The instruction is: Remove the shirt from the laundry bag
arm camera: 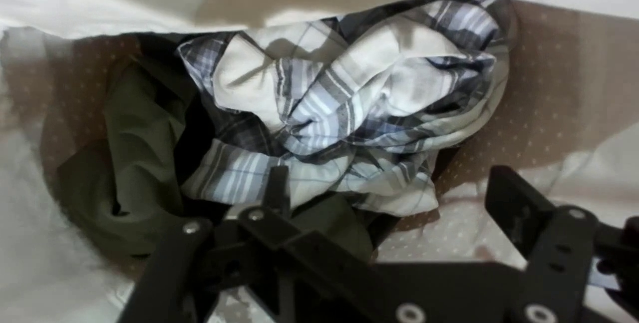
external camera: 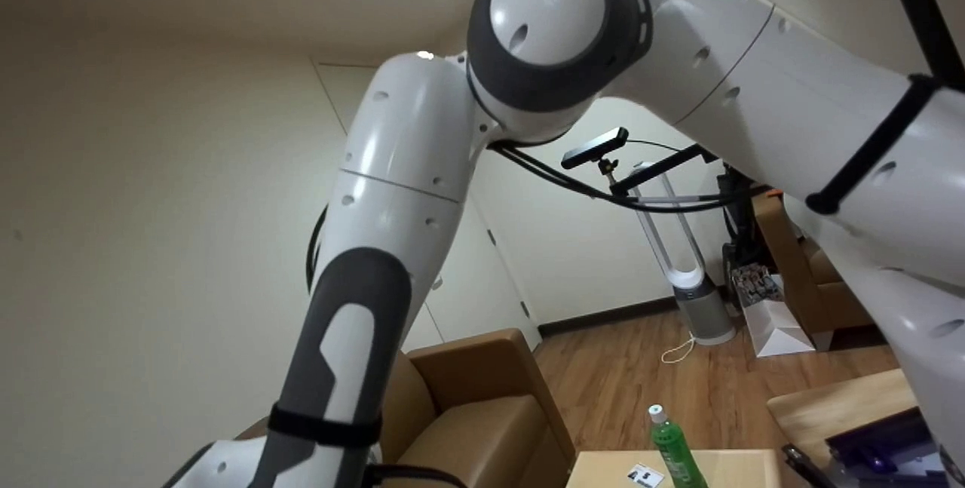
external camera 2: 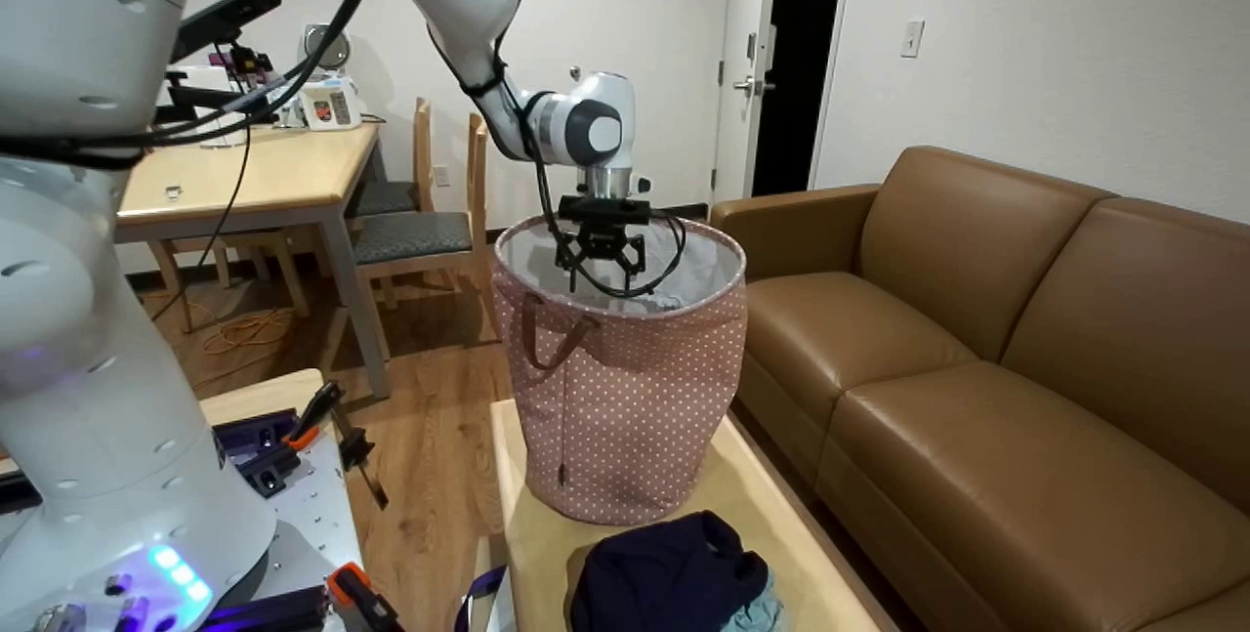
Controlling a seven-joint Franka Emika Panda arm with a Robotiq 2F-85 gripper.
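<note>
The laundry bag is pink with white dots and stands upright, open at the top, in an exterior view. A crumpled plaid shirt in white, blue and grey lies inside it in the wrist view. An olive garment lies beside and partly under the shirt. My gripper points down inside the bag's mouth, just below the rim level. In the wrist view my gripper is open with nothing between its fingers. The shirt appears below the fingertips; contact cannot be told. Gripper and bag are out of the remaining exterior view.
The bag stands on a light wooden table. A dark navy cloth and a pale teal cloth lie in front of it. A brown sofa stands alongside. A green bottle stands on a wooden surface.
</note>
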